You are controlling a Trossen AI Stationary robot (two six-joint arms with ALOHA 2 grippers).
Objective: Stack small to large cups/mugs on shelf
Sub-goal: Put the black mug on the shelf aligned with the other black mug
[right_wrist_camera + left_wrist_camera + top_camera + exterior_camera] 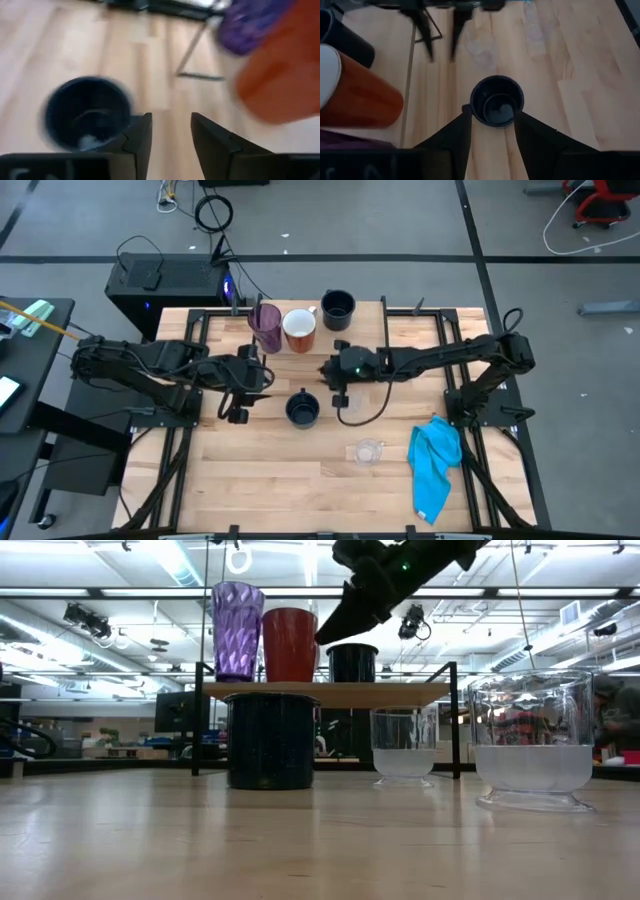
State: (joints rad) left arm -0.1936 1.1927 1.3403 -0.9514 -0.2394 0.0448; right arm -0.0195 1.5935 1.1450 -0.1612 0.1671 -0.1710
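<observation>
On the shelf at the far side stand a purple tumbler, an orange-brown mug and a navy mug. A second navy mug stands upright on the table in front of the shelf. A clear glass stands nearer the front; the low view shows a second clear glass. My left gripper hovers open above and left of the table mug. My right gripper is open in the air beside the orange-brown mug, holding nothing.
A bright blue cloth lies crumpled near the table's right front. The shelf's black wire legs stand behind the table mug. Bare wood lies along the table's near edge.
</observation>
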